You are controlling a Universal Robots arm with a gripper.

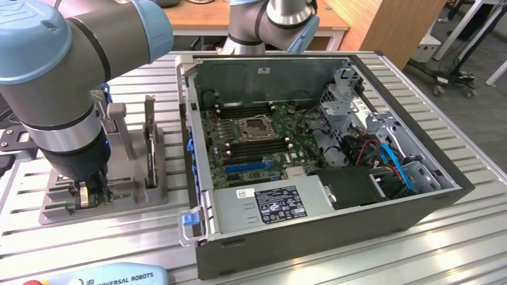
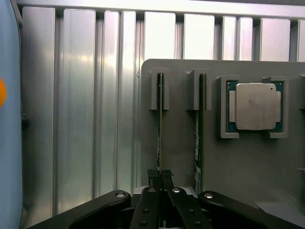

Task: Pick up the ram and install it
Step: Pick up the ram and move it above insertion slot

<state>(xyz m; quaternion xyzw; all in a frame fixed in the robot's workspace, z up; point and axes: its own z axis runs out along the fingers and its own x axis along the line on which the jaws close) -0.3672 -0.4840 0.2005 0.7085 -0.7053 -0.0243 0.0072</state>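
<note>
A wooden desk stands behind the ribbed aluminium counter. The open PC case takes mid-frame. At the exterior view's lower left sits a grey holder. There the jaws are pinched almost closed on the ram, which stands edge-on in its slot.

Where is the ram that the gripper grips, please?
The ram stands on edge in the grey holder, on the exterior view's left beside the case, pinched by the gripper; a second stick fills the next slot, then the processor.
</note>
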